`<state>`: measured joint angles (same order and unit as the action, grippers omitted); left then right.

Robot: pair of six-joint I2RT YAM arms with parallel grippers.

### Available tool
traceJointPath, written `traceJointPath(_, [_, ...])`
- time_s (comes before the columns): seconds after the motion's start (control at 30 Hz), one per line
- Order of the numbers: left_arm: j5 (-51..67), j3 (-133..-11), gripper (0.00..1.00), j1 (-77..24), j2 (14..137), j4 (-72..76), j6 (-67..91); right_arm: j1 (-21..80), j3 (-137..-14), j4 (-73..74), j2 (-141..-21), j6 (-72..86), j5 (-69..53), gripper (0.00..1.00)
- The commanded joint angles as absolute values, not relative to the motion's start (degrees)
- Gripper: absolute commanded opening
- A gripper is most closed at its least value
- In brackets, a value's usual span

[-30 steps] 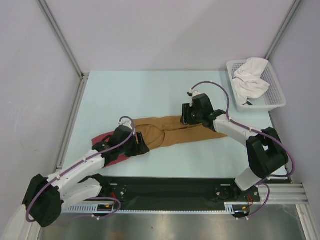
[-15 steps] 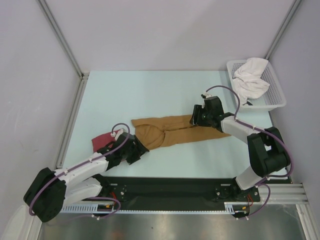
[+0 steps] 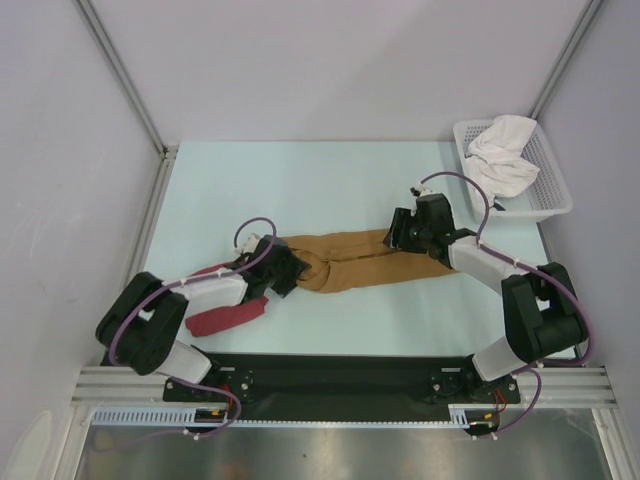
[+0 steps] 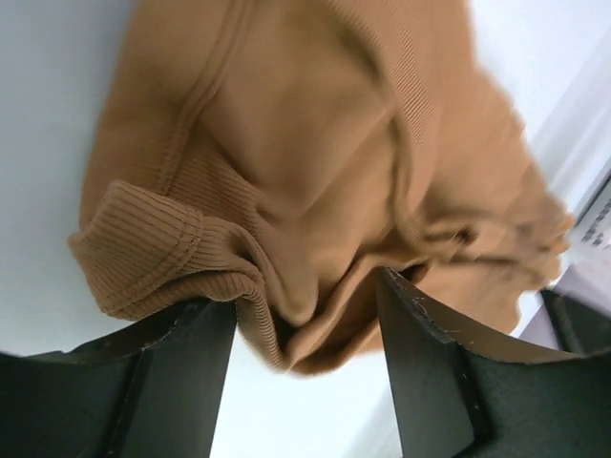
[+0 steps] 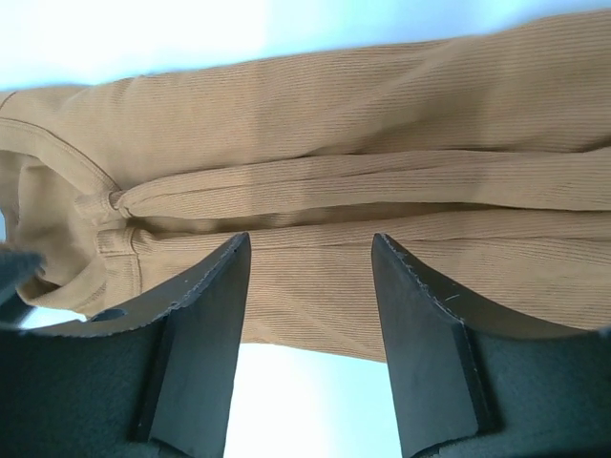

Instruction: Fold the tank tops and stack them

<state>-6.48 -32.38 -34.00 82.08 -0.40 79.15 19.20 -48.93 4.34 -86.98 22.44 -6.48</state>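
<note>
The tan-brown tank top [image 3: 350,265] lies stretched left to right across the middle of the table, its left end bunched. My left gripper [image 3: 287,268] is at that bunched end. In the left wrist view the left gripper [image 4: 305,296] is open, and a rumpled fold of the tan top [image 4: 315,191] hangs between its fingertips. My right gripper [image 3: 398,234] hovers over the top's right part; in its wrist view the right gripper [image 5: 310,258] is open above the ribbed cloth [image 5: 334,172] near its edge. The dark red tank top [image 3: 228,318] lies folded flat at the front left, partly under the left arm.
A white mesh basket [image 3: 553,205] stands at the back right corner with a white cloth [image 3: 505,160] heaped in it. Metal frame posts rise at both back corners, and a black rail [image 3: 340,375] runs along the near edge.
My left arm has swung across the dark red top, which now shows more, and its gripper has reached the tan top's left end, now bunched. My right gripper has shifted slightly right.
</note>
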Motion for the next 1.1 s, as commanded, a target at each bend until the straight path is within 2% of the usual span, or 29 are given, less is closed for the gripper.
traceJointPath(0.0, [-7.5, -36.0, 0.65, -31.0, 89.8, -2.0, 80.3, 18.0, -50.4, 4.6, -85.3, 23.3, -5.3, 0.59])
traceJointPath(0.13, [-4.8, -38.2, 0.65, -26.5, 96.8, 2.7, 80.4, 17.6, -51.4, 6.5, -83.4, 23.3, -2.9, 0.62])
traceJointPath(0.27, [-4.3, -44.5, 0.65, -23.9, 101.0, 0.0, 77.4, 17.4, -51.9, 7.4, -82.9, 23.8, -1.9, 0.66])
traceJointPath(0.53, [-3.1, -69.2, 0.64, -19.2, 115.2, -10.6, 67.4, 16.3, -57.7, 12.1, -86.7, 24.3, 4.6, 0.72])
traceJointPath(0.73, [-6.7, -85.0, 0.65, -19.2, 123.6, -15.9, 64.4, 14.3, -67.7, 18.1, -95.2, 23.8, 13.2, 0.74])
traceJointPath(0.83, [-5.7, -95.1, 0.65, -19.4, 129.1, -21.3, 62.1, 11.8, -71.4, 19.3, -101.7, 23.6, 13.8, 0.75])
traceJointPath(0.93, [-3.1, -97.6, 0.65, -19.5, 131.0, -21.2, 61.2, 9.1, -77.5, 22.6, -109.7, 23.6, 13.1, 0.74])
traceJointPath(1.07, [-2.8, -95.2, 0.65, -19.5, 130.3, -17.7, 60.8, 7.7, -81.2, 23.9, -114.1, 23.2, 14.1, 0.74])
